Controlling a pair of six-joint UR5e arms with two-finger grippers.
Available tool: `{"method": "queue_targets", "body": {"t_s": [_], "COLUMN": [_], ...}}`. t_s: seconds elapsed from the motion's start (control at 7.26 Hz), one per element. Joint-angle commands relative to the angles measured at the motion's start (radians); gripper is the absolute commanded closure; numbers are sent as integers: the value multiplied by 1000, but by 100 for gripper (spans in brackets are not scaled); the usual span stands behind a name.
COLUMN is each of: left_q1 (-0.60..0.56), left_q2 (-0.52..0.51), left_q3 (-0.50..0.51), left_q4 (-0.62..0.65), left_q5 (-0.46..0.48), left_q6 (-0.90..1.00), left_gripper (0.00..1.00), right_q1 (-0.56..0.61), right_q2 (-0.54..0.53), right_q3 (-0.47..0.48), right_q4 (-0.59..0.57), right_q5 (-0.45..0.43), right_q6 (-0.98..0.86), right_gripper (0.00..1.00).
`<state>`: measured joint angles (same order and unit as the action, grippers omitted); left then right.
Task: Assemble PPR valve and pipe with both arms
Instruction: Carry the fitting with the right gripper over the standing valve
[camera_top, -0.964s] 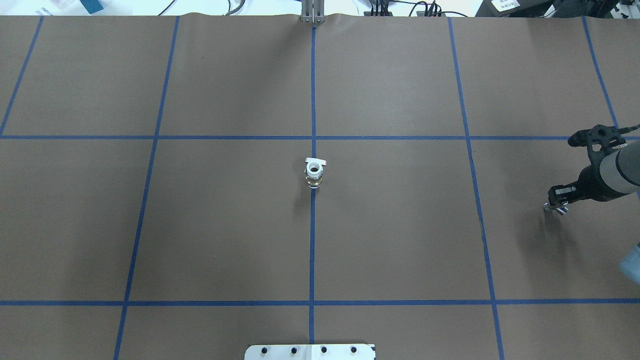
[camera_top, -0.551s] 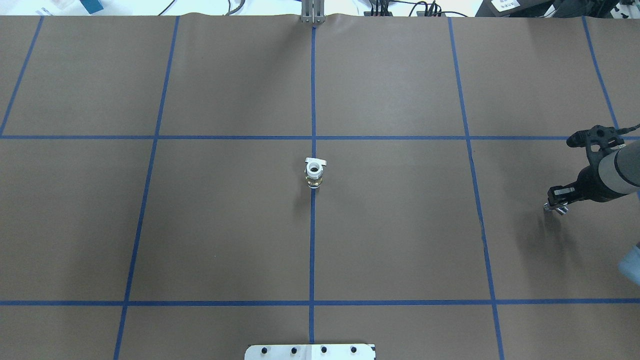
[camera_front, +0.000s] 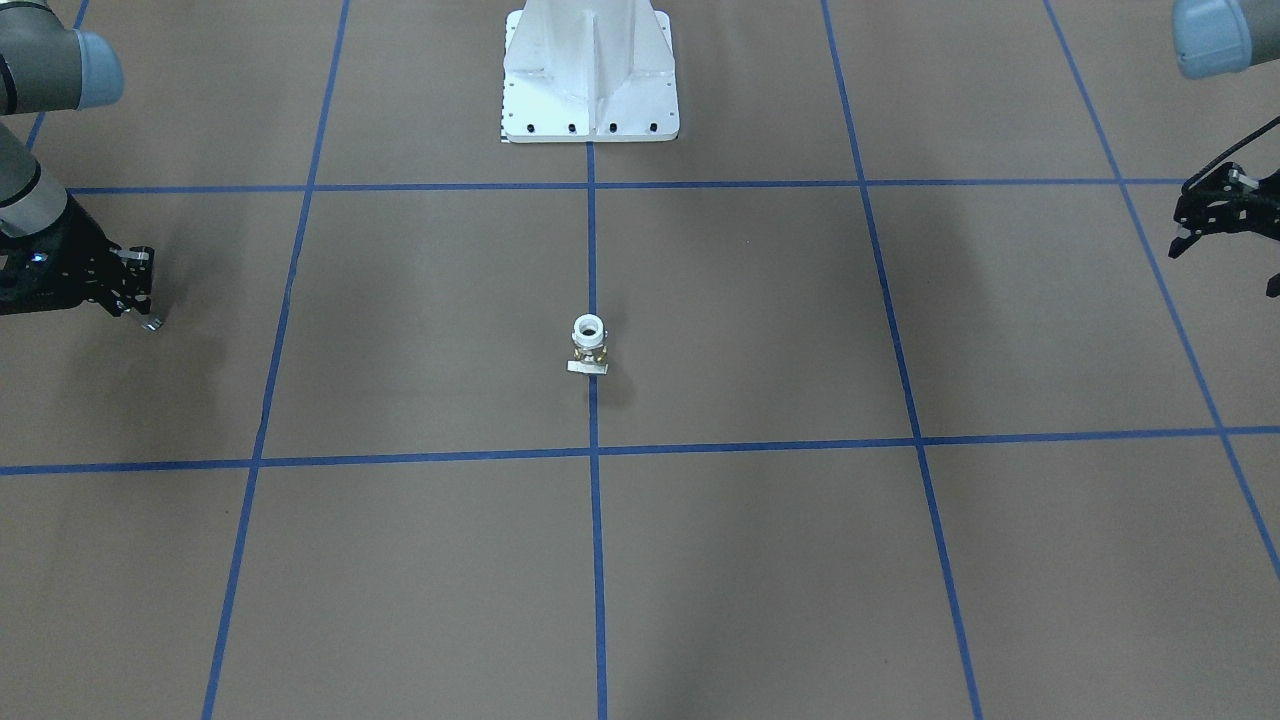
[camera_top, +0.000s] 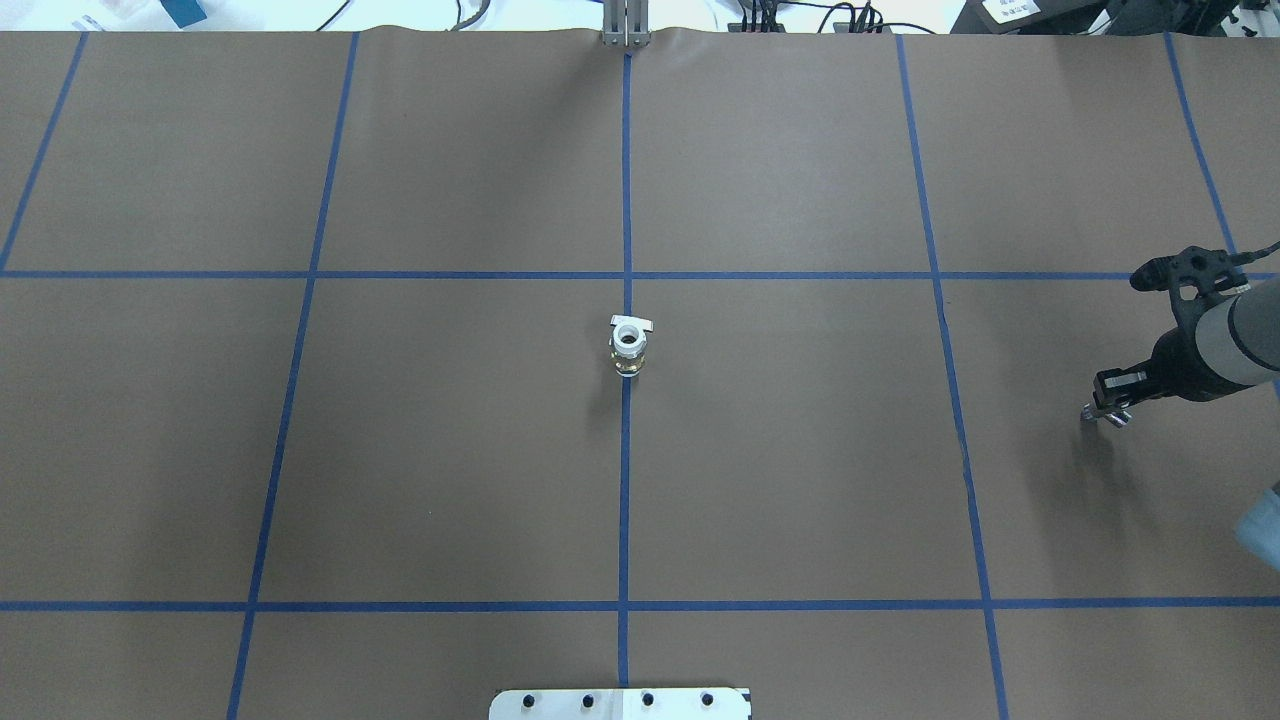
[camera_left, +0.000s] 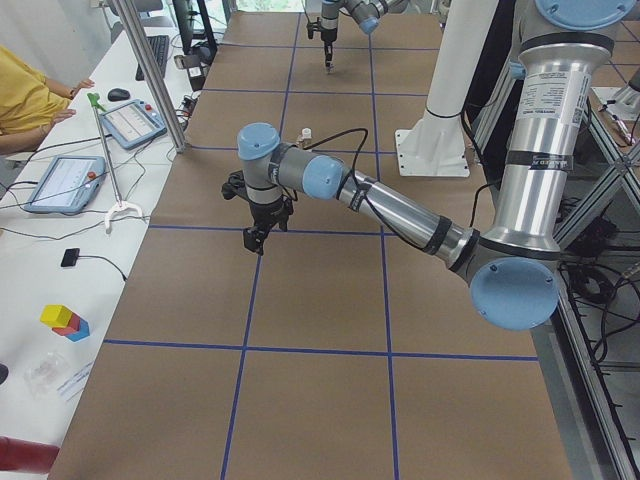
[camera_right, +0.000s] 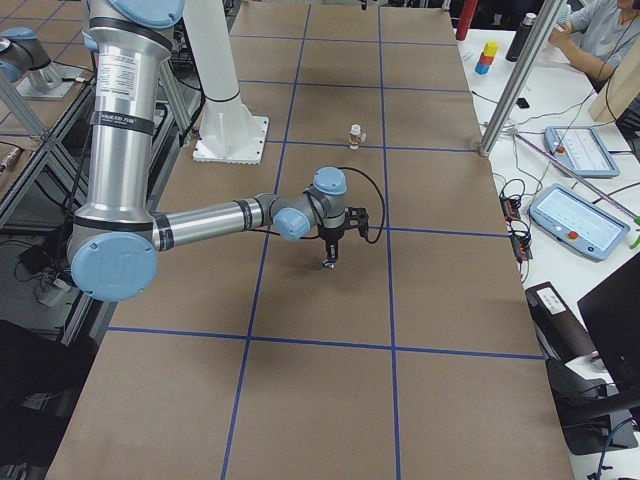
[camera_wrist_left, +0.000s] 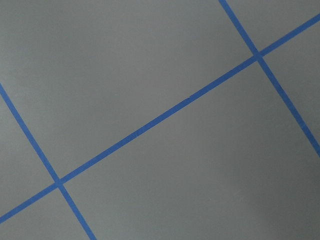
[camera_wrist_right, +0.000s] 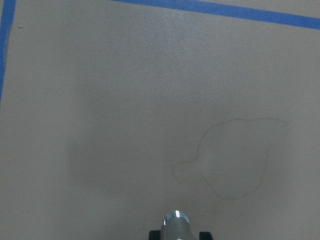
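Observation:
The PPR valve (camera_top: 628, 347) stands upright at the table's centre on the blue tape line, white socket end up; it also shows in the front-facing view (camera_front: 589, 345). My right gripper (camera_top: 1105, 408) is far to the right of it, shut on the small chrome pipe (camera_top: 1120, 418) and holding it just above the table. The pipe points down in the front-facing view (camera_front: 152, 323) and shows in the right wrist view (camera_wrist_right: 175, 222). My left gripper (camera_front: 1215, 225) is open and empty at the far left side, above the table. It is outside the overhead view.
The white bolted pedestal (camera_front: 590, 70) stands at the robot's side of the table. Blue tape lines (camera_wrist_left: 150, 125) cross the brown mat. Tablets and cables (camera_left: 130, 120) lie on the operators' white table beyond the far edge, with a metal post (camera_left: 150, 70).
My right gripper has drifted slightly towards the centre with the pipe in it. The valve has not moved.

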<state>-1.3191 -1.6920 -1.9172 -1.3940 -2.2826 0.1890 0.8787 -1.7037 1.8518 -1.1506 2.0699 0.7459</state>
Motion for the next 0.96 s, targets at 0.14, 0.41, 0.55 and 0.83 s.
{"method": "queue_targets", "body": {"t_s": [0.14, 0.41, 0.55, 0.83], "left_q1": [-43, -170, -204, -236], "left_q2": [33, 104, 112, 121], "left_q3": [12, 47, 81, 138], "left_q4": [-2, -16, -45, -51], "left_q5": [3, 6, 6, 0], "left_q6": [9, 36, 37, 37], "left_gripper": [1, 1, 1, 1], "right_q1": [26, 29, 28, -16], "right_q2": [79, 246, 321, 534], "right_q3": [63, 105, 139, 123], "right_q4": [-96, -330, -445, -598], "right_q5": [47, 56, 56, 68], "right_q6": [10, 12, 13, 154], "right_gripper": [100, 100, 100, 100]}}
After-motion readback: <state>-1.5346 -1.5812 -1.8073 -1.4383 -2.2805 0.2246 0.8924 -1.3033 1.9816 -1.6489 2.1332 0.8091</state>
